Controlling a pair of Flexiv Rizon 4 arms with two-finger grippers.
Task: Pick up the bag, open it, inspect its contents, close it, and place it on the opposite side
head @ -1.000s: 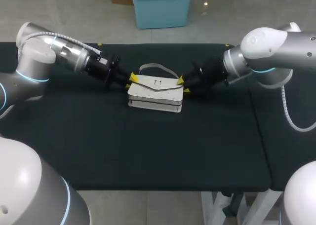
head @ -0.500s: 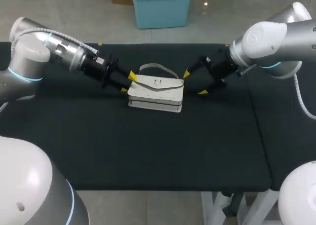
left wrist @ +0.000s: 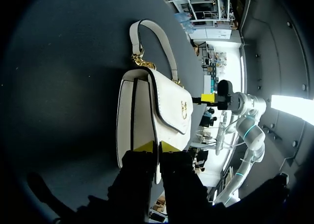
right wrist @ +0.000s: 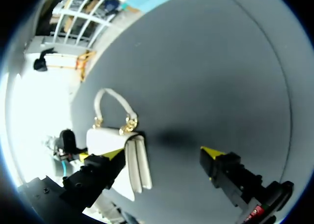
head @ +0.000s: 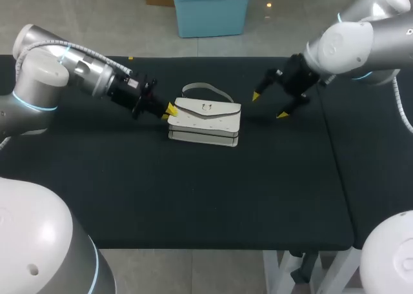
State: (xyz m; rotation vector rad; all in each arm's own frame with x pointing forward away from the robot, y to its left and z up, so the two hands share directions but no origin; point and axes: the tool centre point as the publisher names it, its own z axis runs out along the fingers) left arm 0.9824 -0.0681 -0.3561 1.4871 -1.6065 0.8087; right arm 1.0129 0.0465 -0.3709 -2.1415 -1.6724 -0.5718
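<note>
While left gripper pinches the left end of the white bag, lying flat at middle of table w/ long axis left-to-right, right gripper hangs wide open, apart from its right end, so left arm is nearer.

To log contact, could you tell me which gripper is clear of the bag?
The right gripper: it is open wide and clear of the bag, while the left gripper pinches its end.
</note>
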